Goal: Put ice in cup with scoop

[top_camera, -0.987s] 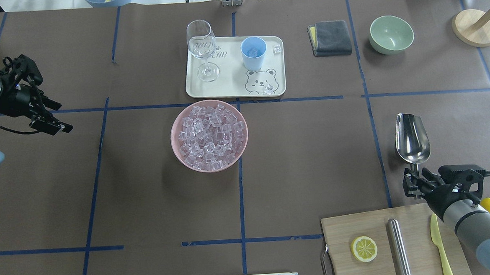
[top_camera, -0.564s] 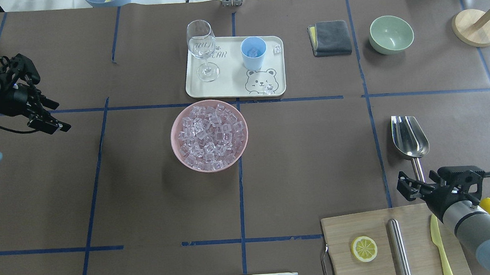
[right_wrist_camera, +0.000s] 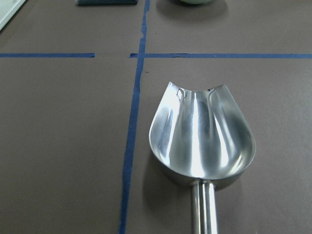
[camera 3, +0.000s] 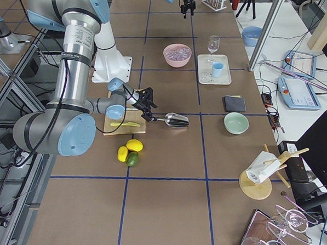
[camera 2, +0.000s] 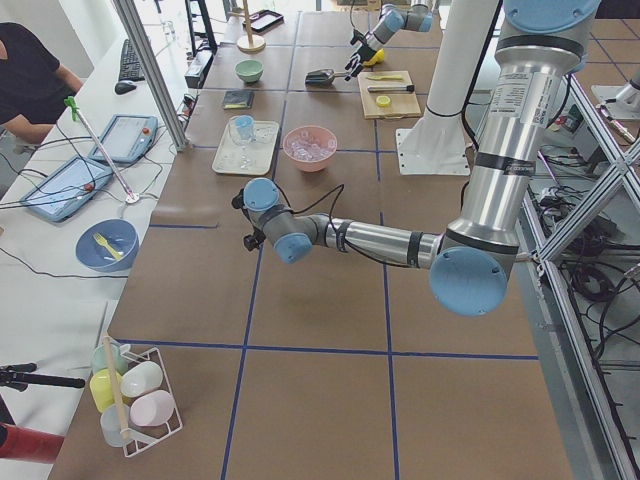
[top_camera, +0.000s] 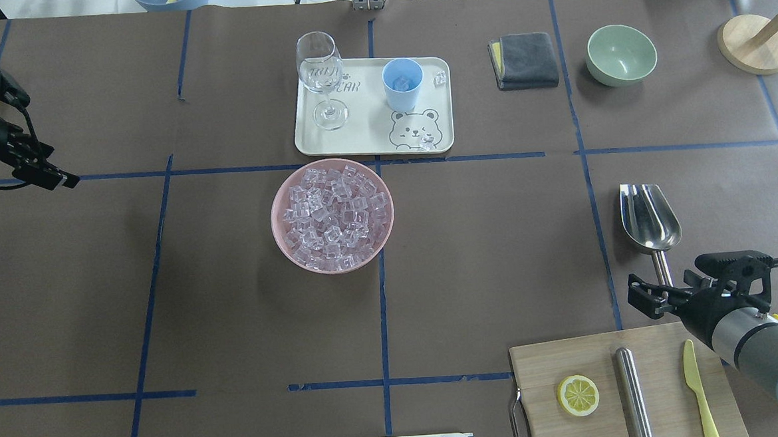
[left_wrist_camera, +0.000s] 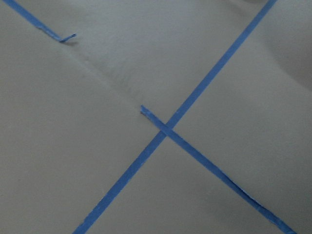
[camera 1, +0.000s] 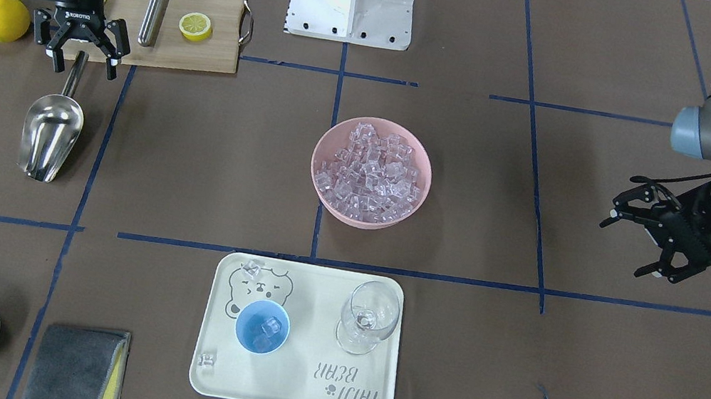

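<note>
The steel scoop (top_camera: 652,221) lies flat on the table at the right, trough pointing away from the robot; it also shows in the front view (camera 1: 53,131) and the right wrist view (right_wrist_camera: 202,141). My right gripper (top_camera: 659,292) is open over the end of its handle, holding nothing (camera 1: 82,61). The light-blue cup (top_camera: 402,84) stands on the cream tray (top_camera: 371,136) with a few ice cubes in it. Most of the ice (top_camera: 332,215) fills the pink bowl (top_camera: 276,218). My left gripper (camera 1: 626,246) is open and empty at the far left (top_camera: 54,177).
A wine glass (top_camera: 320,75) stands on the tray beside the cup, with loose cubes (top_camera: 439,78) around. A grey cloth (top_camera: 524,60) and green bowl (top_camera: 621,53) are at the back right. A cutting board (top_camera: 570,362) with lemon slice, steel rod and knife lies by my right arm.
My right gripper has opened and let go of the scoop, which now lies on the table; the gripper has drawn back a little. My left arm has pulled away to the left.
</note>
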